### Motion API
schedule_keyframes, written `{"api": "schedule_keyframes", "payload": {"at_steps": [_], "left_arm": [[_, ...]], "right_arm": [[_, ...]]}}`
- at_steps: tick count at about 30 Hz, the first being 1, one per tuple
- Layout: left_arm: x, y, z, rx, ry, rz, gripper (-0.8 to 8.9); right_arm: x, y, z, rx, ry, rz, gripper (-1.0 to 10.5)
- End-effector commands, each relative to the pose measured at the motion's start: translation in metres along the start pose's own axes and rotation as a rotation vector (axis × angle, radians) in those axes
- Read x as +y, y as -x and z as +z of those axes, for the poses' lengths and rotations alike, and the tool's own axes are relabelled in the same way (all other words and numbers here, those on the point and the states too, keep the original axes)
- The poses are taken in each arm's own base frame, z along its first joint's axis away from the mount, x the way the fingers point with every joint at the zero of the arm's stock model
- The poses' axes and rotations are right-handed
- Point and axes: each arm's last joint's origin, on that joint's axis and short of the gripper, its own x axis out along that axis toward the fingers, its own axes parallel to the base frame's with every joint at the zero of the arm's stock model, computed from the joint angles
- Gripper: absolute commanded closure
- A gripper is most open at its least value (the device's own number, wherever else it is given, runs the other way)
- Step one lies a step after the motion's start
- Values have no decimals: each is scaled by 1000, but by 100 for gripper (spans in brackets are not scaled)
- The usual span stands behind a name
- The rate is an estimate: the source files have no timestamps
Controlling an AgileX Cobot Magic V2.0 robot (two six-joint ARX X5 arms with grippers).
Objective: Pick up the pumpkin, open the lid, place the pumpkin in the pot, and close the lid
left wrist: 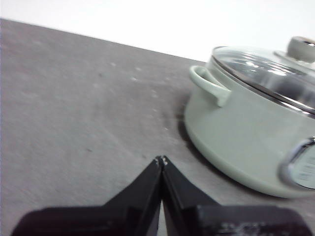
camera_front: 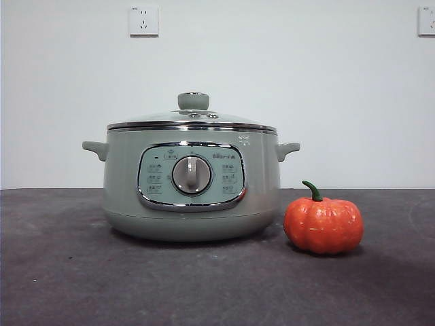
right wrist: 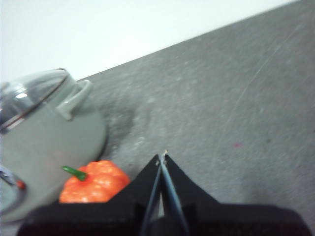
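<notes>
The sage-green pot (camera_front: 192,197) stands at the table's middle with its glass lid (camera_front: 192,117) on, knob upward. The orange pumpkin (camera_front: 323,224) sits on the table just right of the pot, green stem up. Neither arm shows in the front view. My left gripper (left wrist: 161,159) is shut and empty, off the pot's (left wrist: 246,132) left handle side, above bare table. My right gripper (right wrist: 163,156) is also shut and empty, hovering well short of the pumpkin (right wrist: 93,184) and off to its right, with the pot (right wrist: 44,137) beyond it.
The dark grey table (camera_front: 217,285) runs to a white wall with two sockets (camera_front: 143,20) high up. Bare tabletop lies on both sides of the pot.
</notes>
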Motion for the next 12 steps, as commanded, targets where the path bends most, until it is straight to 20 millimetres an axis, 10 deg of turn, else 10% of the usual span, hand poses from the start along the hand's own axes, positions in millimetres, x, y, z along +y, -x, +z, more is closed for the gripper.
{"api": "schedule_keyframes", "payload": {"at_steps": [1, 12], "left_arm": [[-5, 4, 9, -7, 55, -42, 822], [-26, 29, 58, -5, 61, -111, 822]], "right_arm": [[7, 5, 15, -46, -53, 25, 959], [32, 8, 74, 25, -22, 108, 959]]}}
